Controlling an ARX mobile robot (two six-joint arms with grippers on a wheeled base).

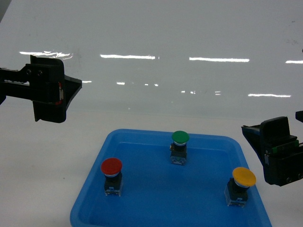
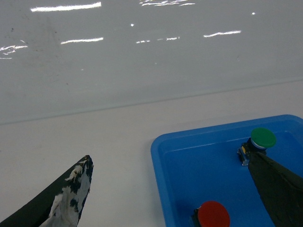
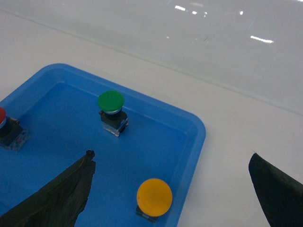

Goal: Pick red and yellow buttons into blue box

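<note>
Grippers first: the left gripper (image 1: 71,92) hangs over bare white table (image 1: 42,165) at the left of the head view, up and left of the tray's far left corner, holding nothing; its own wrist camera shows the two fingertips (image 2: 78,182) spread wide, one over the table and one across the tray's right part, so it is released. The right gripper (image 1: 255,137) sits at the right edge of the head view, just beside the tray's right rim, empty too; the right wrist view shows its fingers (image 3: 71,182) far apart, one over the tray floor and one out over the table.

Between them lies a shallow blue tray (image 1: 142,137) with three push buttons standing upright, well apart from each other: the red button (image 1: 111,167) near the left side, the yellow button (image 1: 243,176) near the right rim, a green button (image 1: 180,137) toward the far rim. The left wrist view shows only green and red; the right wrist view shows all three, red cut off at its left edge. The head view alone shows both arms together. Behind the table runs a glossy pale wall (image 1: 151,47). No deep blue box appears in any view.
</note>
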